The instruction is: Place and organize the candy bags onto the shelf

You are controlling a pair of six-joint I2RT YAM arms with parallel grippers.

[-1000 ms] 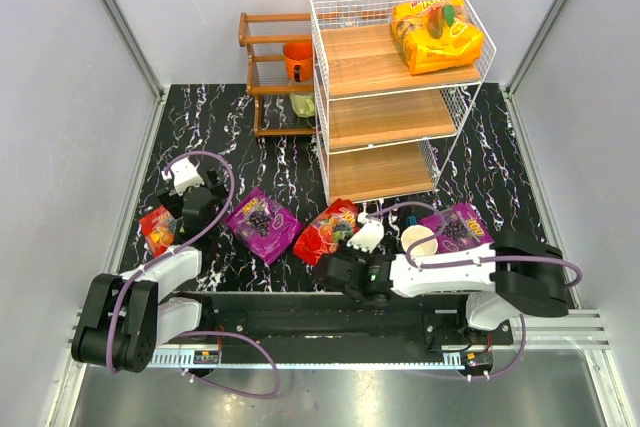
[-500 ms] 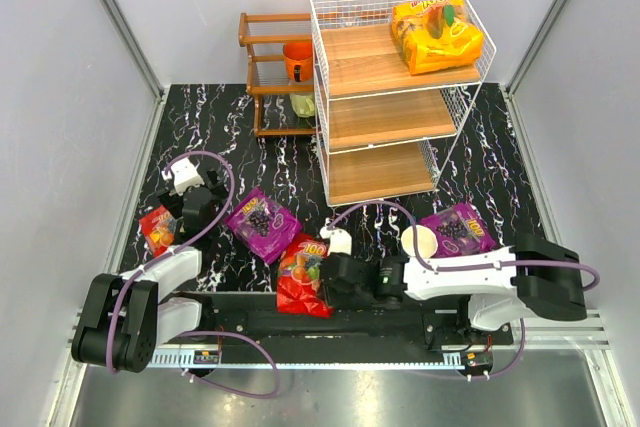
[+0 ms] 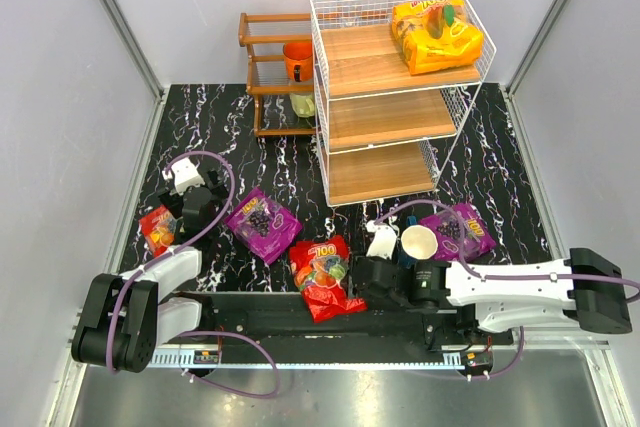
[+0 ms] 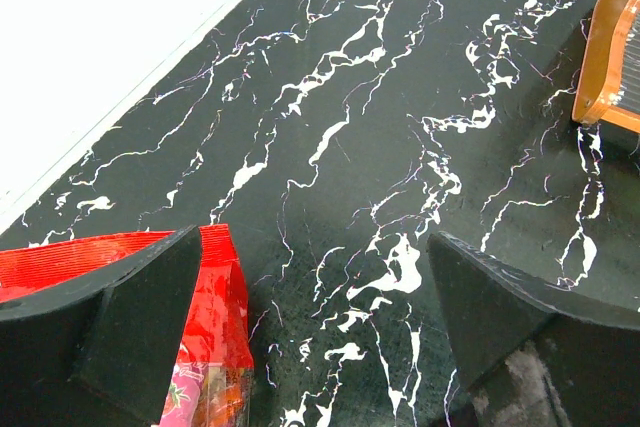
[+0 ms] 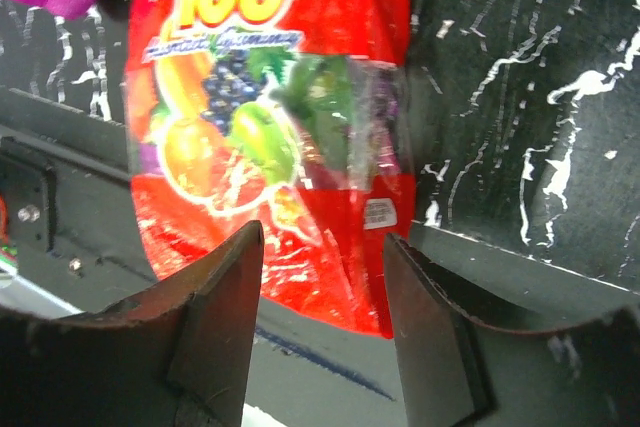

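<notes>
Candy in a glossy red flat pouch [image 3: 322,277] printed with fruit lies just beyond the tips of my right gripper [image 3: 368,269]. It sits at the near edge of the black white-veined marble table [image 3: 220,137], and its near end hangs over the dark front rail [image 5: 60,197]. My right arm lies low and folded, its elbow out to the right of its base and its forearm running back leftward along that edge, with the wrist pointing at the pouch. From the wrist, my two fingers stand partly apart. The pouch shows in the gap past them and neither finger pinches it.

Beyond the red pouch, up and to the left of that gripper, a purple pouch [image 3: 263,222] lies flat. Just behind my right wrist stands a blue cup [image 3: 419,242], and the other purple pouch [image 3: 458,229] lies beside it.

My left arm is folded, its forearm reaching forward, with the left gripper [image 4: 315,247] spread wide and low over the table. A second red pouch [image 4: 205,347] lies under its left finger; I cannot tell whether they touch.

Farther ahead of my right gripper stands the tall white wire shelf [image 3: 370,119] with three wooden boards. An orange-yellow pouch [image 3: 440,35] lies on the top board, toward the right. A dark brown wooden rack [image 3: 265,67] stands just left of the shelf.
</notes>
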